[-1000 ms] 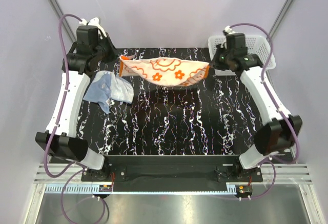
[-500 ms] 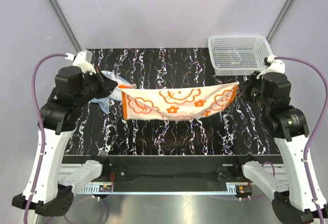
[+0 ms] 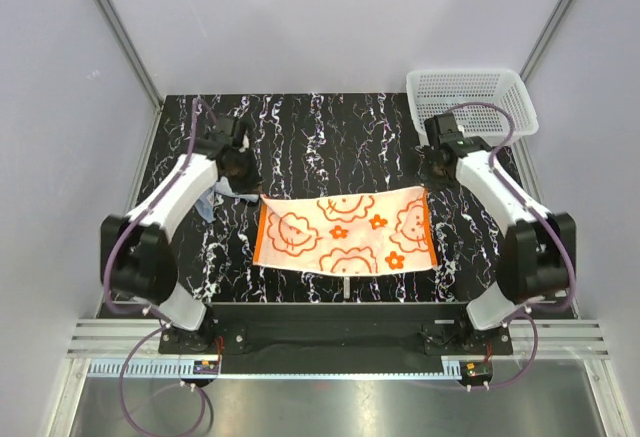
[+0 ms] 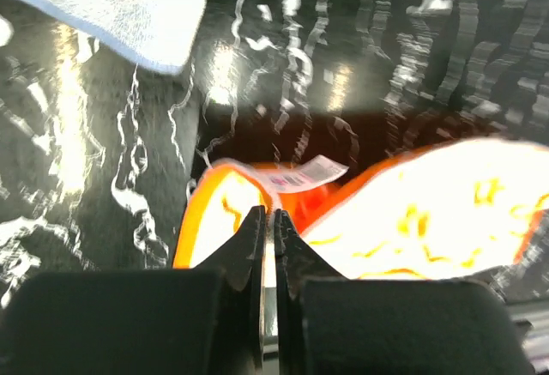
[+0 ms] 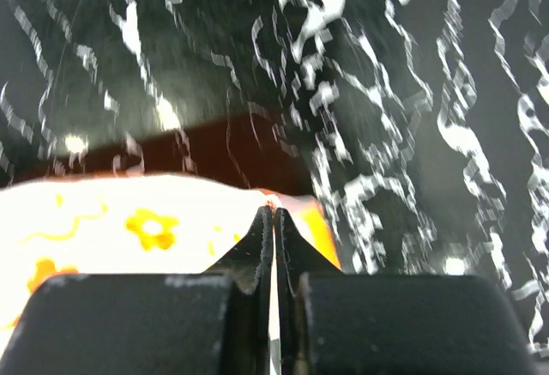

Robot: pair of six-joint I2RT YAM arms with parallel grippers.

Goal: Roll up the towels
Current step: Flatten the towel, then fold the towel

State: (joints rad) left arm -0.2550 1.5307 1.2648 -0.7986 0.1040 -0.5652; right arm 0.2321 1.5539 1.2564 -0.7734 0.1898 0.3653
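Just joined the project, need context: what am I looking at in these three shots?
Two white robot arms stand at the near edge of a black marbled table. One picture looks down from above; the other two come from wrist cameras. An orange flowered towel hangs spread out, its far edge held up off the table. The left pincer and right pincer are each shut on a far corner of it. A blue towel lies near the left pincer; a white basket sits far right.

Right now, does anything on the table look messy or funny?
Only the light blue cloth towel: it lies bunched up beside the left gripper. The orange-and-white flowered towel is held up by its far corners.
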